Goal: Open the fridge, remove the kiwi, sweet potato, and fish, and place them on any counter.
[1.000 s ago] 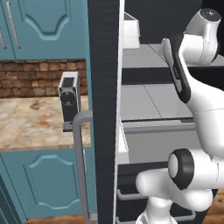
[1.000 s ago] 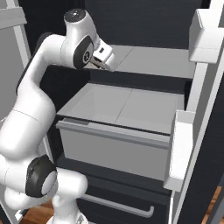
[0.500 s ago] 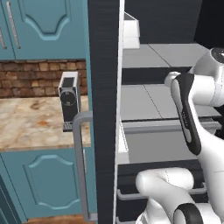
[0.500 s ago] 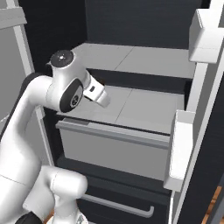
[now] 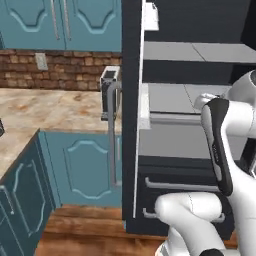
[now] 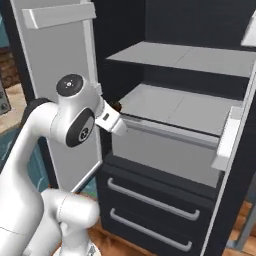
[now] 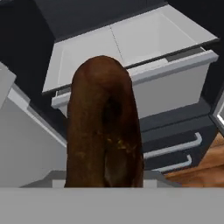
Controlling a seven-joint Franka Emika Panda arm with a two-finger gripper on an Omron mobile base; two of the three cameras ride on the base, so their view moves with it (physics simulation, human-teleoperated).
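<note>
The fridge (image 6: 165,150) stands open, with grey shelves (image 6: 185,57) and a pale drawer over two dark lower drawers. My gripper (image 6: 116,107) is in front of the middle shelf's left end, just outside the fridge, shut on a dark red-brown lump that looks like the sweet potato (image 7: 105,131). In the hand view the sweet potato rises tall and close and hides my fingertips; behind it lie the shelf and the drawer (image 7: 175,83). The beige counter (image 5: 50,110) lies left of the fridge. The kiwi and the fish are out of view.
The open left fridge door (image 6: 55,75) stands close beside my arm, its long grey handle (image 5: 112,135) facing the counter. A small dark appliance (image 5: 109,80) sits on the counter by the brick wall. Teal cabinets (image 5: 75,165) run below. The right door's shelf (image 6: 230,135) juts out.
My arm has folded back and down, drawing the hand out of the fridge with the brown lump in it. Both base views have shifted a little.
</note>
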